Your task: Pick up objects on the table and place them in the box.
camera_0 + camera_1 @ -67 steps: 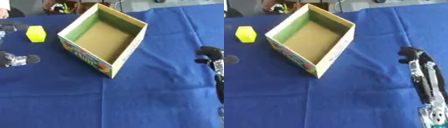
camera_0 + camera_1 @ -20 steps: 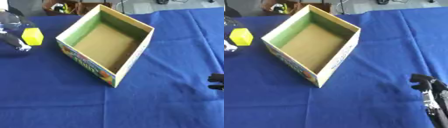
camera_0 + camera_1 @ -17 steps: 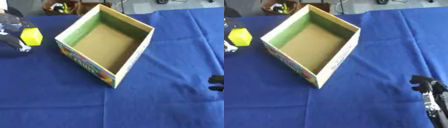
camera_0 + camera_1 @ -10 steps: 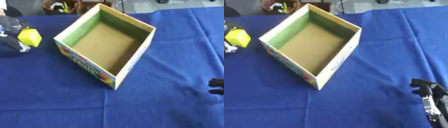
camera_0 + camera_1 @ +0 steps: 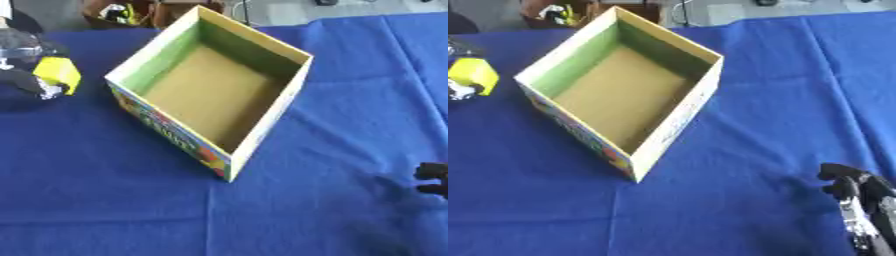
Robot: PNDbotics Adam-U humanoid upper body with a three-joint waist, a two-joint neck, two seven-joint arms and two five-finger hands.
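Note:
An open cardboard box (image 5: 269,107) with green inner walls and a printed front stands askew on the blue tablecloth; nothing lies inside it. Left of the box, at the view's left edge, my black left hand (image 5: 24,64) has its fingers curled round a yellow block (image 5: 58,74). I cannot tell whether the block touches the cloth. My right hand (image 5: 857,196) shows at the lower right, far from the box, fingers relaxed and holding nothing.
Blue cloth (image 5: 114,205) covers the whole table, with bare stretches in front of and right of the box. Beyond the far edge sits a brown container with yellow and dark items (image 5: 124,12).
My left hand has closed in on the yellow block and shifted it slightly left. The right hand has sunk a little toward the lower right corner. The box has stayed put.

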